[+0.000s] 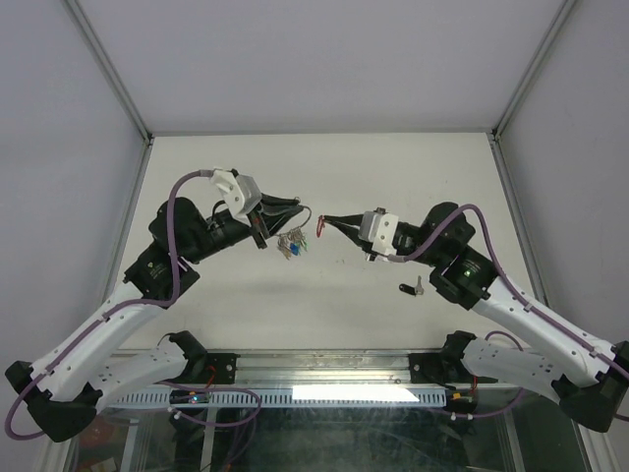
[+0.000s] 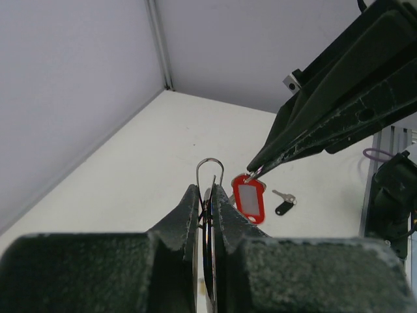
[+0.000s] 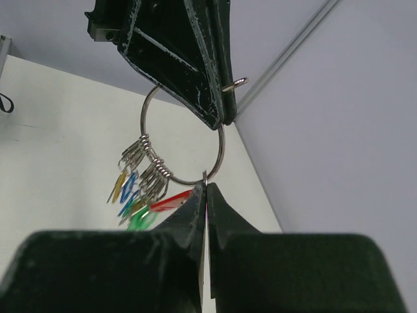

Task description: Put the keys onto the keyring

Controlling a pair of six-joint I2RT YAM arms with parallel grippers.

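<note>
At 9 o'clock from the middle of the table, the left gripper is seen raised. Its jaws are closed tight on the keyring, so that only a short arc of wire is shown above the fingertips in the left wrist view. A bunch of small keys with blue, yellow and green tags is hung from the ring at its 7 o'clock.

At 3 o'clock from the ring, the right gripper is held at the same height. It is fully closed, and the red-tagged key is pinched at its tips, with the tag hanging below. In the right wrist view these tips are placed just against the ring's lower arc.

The black-tagged key is left lying on the table at 5 o'clock from the right gripper, well apart from the ring.
</note>
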